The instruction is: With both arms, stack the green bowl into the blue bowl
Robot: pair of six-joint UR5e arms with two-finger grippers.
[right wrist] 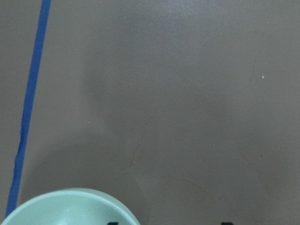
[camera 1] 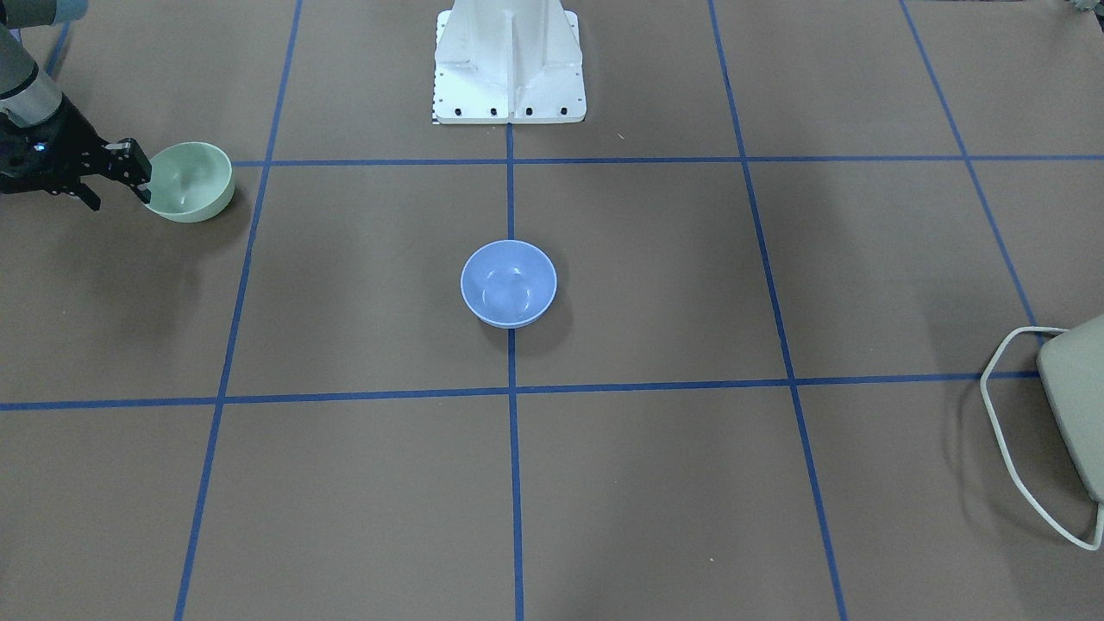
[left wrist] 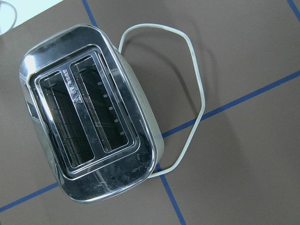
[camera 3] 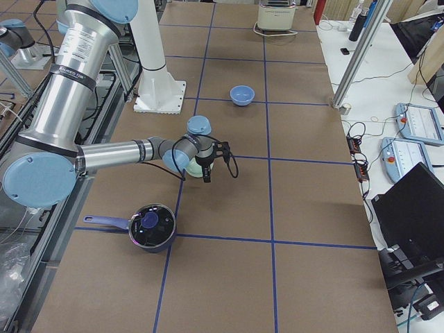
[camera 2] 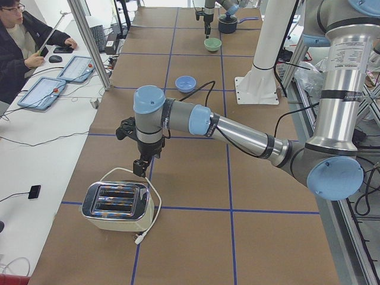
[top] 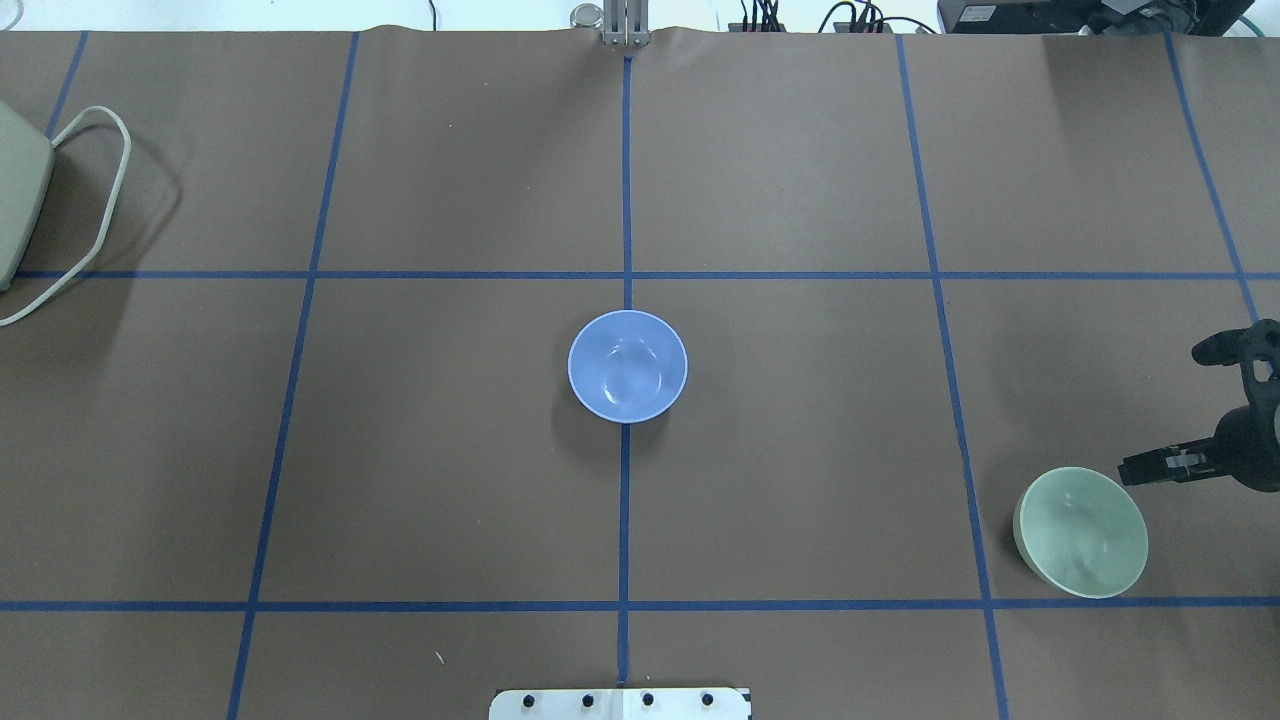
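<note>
The green bowl (camera 1: 191, 179) stands upright at the robot's right end of the table, also in the overhead view (top: 1083, 533). The blue bowl (camera 1: 509, 283) stands upright and empty at the table's centre on a tape line (top: 628, 366). My right gripper (camera 1: 116, 183) is open at the green bowl's outer rim. In the right wrist view one fingertip (right wrist: 111, 223) is over the bowl (right wrist: 65, 208) and the other is over the table. My left gripper (camera 2: 141, 168) hangs over a toaster at the far left end; it is open.
A chrome toaster (left wrist: 89, 126) with a white cord (left wrist: 197, 93) sits under the left wrist. A dark lidded pot (camera 3: 151, 225) stands beyond the green bowl at the table's right end. The white pedestal (camera 1: 509, 65) stands at the robot's side.
</note>
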